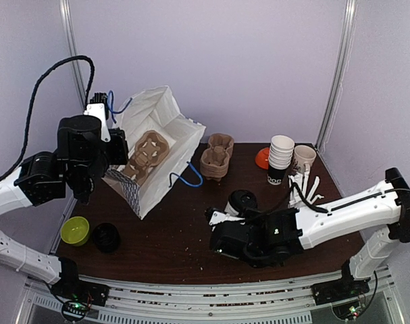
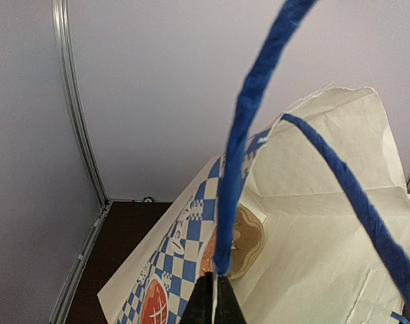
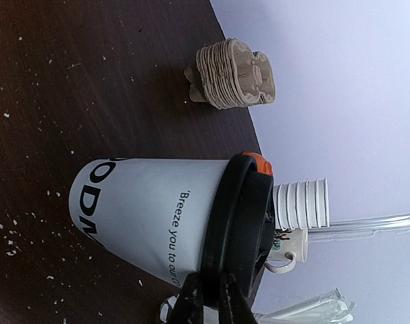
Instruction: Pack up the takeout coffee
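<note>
The takeout coffee cup (image 3: 144, 209) is white with black lettering and a black lid (image 1: 244, 200). It is held tilted near the middle of the table. My right gripper (image 3: 213, 287) (image 1: 234, 208) is shut on the lid's rim. A brown pulp carrier tray (image 1: 147, 154) lies inside the open checked paper bag (image 1: 165, 138) at the back left. My left gripper (image 2: 215, 297) (image 1: 118, 150) is shut on the bag's rim at the root of its blue handle (image 2: 248, 115) and holds the bag's mouth up. I cannot tell whether the cup's base touches the table.
A stack of spare pulp trays (image 1: 217, 156) (image 3: 235, 74) stands at the back centre. White nested cups (image 1: 281, 156), a mug (image 1: 303, 159) and wrapped straws (image 1: 307, 190) are at the back right. A green bowl (image 1: 75, 230) and a black lid (image 1: 107, 237) sit front left.
</note>
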